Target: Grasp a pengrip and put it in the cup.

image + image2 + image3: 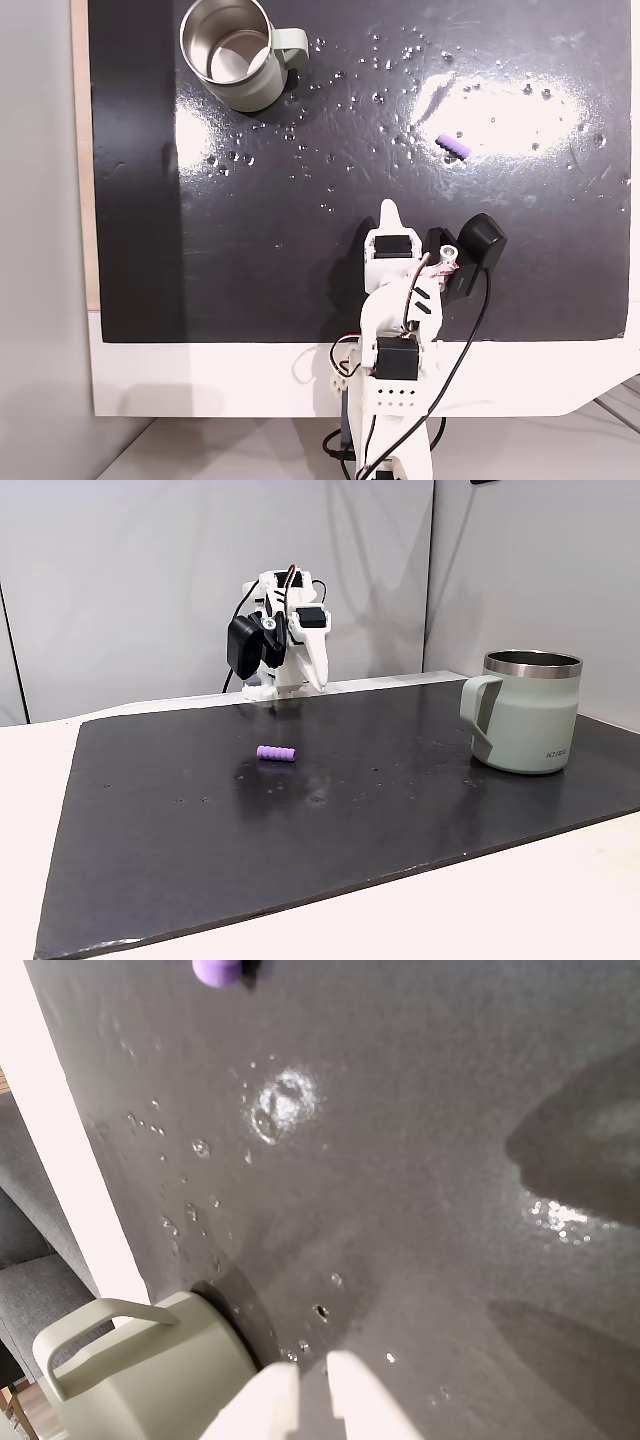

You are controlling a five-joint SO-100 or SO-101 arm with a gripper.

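The pengrip [453, 146] is a small purple ridged tube lying on the black mat, right of centre in a fixed view; it also shows as the pengrip [277, 753] and at the top edge of the wrist view as the pengrip [220, 970]. The sage-green cup [240, 52] stands upright at the mat's far left corner, its steel inside empty, and shows as the cup [525, 715] and the cup [140, 1385]. My gripper [390, 210] sits folded back near the arm's base, well short of both, its fingertips [275, 1395] almost touching with nothing between them.
Water droplets [400, 60] are scattered over the glossy black mat [250, 250]. The mat lies on a white table [200, 380], and the arm [285, 645] stands at the mat's edge. Bare mat stretches between the gripper, the pengrip and the cup.
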